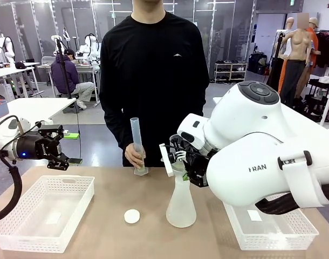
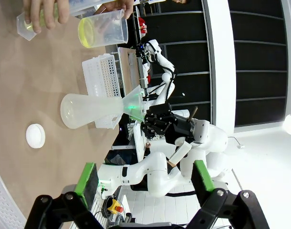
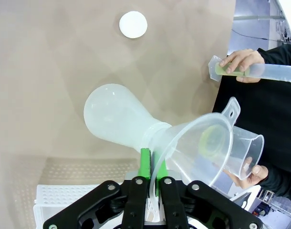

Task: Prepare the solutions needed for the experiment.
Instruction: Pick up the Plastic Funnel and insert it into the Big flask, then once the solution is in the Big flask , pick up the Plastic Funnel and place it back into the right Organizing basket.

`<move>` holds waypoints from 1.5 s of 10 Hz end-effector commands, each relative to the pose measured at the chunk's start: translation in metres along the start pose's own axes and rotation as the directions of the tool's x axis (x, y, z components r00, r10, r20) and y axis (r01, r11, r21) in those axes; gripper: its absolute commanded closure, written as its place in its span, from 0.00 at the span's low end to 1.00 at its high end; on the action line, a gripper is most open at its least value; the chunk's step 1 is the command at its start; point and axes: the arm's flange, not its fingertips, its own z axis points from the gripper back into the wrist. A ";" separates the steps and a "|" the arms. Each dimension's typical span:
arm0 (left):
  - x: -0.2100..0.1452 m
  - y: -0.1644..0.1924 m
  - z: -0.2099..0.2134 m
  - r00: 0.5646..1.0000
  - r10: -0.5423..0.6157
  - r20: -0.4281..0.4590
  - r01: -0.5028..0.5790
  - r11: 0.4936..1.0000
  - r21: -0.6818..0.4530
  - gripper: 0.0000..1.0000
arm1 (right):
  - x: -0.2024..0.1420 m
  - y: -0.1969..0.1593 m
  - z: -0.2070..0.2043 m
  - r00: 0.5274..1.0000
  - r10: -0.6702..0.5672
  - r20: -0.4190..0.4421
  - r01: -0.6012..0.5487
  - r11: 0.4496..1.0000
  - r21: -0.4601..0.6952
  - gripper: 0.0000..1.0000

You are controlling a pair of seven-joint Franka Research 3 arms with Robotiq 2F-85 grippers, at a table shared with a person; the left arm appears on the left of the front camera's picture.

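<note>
Nearest the robot, flanking the flask (image 1: 180, 204): two white baskets, one to its left (image 1: 67, 181) and one to its right (image 1: 272, 234). One white cap (image 1: 131, 216) lies on the desk (image 1: 110, 237), just left of the flask base. Left claw (image 1: 59, 156) hangs spread and empty, well left of the flask, above the left basket.

One flask, upright, looks empty. One funnel (image 3: 198, 143) sits in its neck. Right claw (image 3: 151, 174) is pressed together, pinching the funnel's edge.

Just beyond the funnel: one beaker (image 3: 243, 152) in a person's hand (image 3: 254, 172), with the solutions (image 3: 212, 140) pooled yellow-green in its bottom. None visible in the flask.

Farther, behind-left of the flask: one measuring cylinder (image 1: 136, 137) stands on the desk, gripped by the person's other hand (image 1: 135, 156). Yellowish tint at its foot, can't confirm.

Progress, my read: funnel placed and liquid ready in the beaker. Left to do: pour into the flask, remove the funnel, probably cap.
</note>
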 end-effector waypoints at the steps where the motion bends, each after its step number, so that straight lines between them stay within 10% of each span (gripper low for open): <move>1: 0.000 -0.002 -0.001 1.000 0.009 0.003 -0.009 1.000 0.005 0.00 | -0.006 0.002 -0.003 0.999 0.015 0.032 -0.015 1.000 -0.011 0.76; 2: 0.000 -0.002 -0.001 1.000 0.009 0.003 -0.009 1.000 0.005 0.00 | -0.006 0.002 -0.003 0.999 0.013 0.031 -0.013 1.000 -0.007 0.57; 3: 0.000 -0.002 -0.001 1.000 0.009 0.003 -0.009 1.000 0.005 0.00 | -0.007 0.003 -0.003 1.000 0.008 0.027 -0.008 1.000 -0.006 0.72; 4: 0.000 -0.002 -0.001 1.000 0.009 0.003 -0.009 1.000 0.005 0.00 | -0.007 0.003 -0.003 1.000 -0.002 0.025 0.002 1.000 -0.003 0.38; 5: 0.000 -0.002 -0.001 1.000 0.009 0.003 -0.009 1.000 0.005 0.00 | -0.006 0.003 -0.003 1.000 -0.011 0.022 0.011 1.000 0.002 0.52; 6: 0.000 -0.002 -0.001 1.000 0.009 0.003 -0.009 1.000 0.005 0.00 | -0.006 0.002 -0.004 1.000 -0.014 0.017 0.014 1.000 0.007 0.18; 7: 0.000 -0.002 -0.001 1.000 0.009 0.003 -0.009 1.000 0.005 0.00 | -0.007 -0.003 -0.007 1.000 -0.018 0.005 0.018 1.000 0.020 0.33; 8: 0.000 -0.002 -0.001 1.000 0.009 0.003 -0.009 1.000 0.005 0.00 | -0.013 -0.015 -0.021 1.000 0.009 -0.010 -0.008 0.994 0.110 0.00; 15: 0.000 -0.002 -0.001 1.000 0.009 0.003 -0.009 1.000 0.005 0.00 | -0.003 0.003 -0.004 1.000 -0.004 -0.002 0.004 1.000 0.006 0.00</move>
